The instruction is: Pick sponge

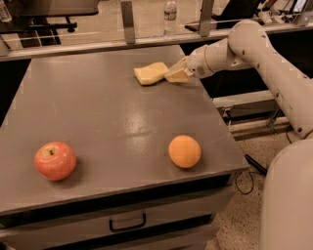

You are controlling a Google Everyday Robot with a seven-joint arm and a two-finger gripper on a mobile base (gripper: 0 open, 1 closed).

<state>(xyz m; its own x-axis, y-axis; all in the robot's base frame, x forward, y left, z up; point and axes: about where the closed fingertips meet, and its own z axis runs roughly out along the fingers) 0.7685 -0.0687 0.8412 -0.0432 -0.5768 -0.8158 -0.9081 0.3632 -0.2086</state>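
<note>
Sponge (150, 73) is by the counter's (98, 112) far edge; the gripper (177, 74) holds its right end; jaws' state: shut.

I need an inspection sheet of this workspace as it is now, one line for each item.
Surface: grey table, drawer in its front.
Job's things: sponge held in the gripper near the far edge, right of centre.
Clutter: apple at front left; orange at front right; both apart from the sponge.
Grippers: gripper low at the sponge's right end, reaching in from the right.
Cables: black cable on the floor, right of the table.
Surroundings: bottle and metal rail behind the table.
</note>
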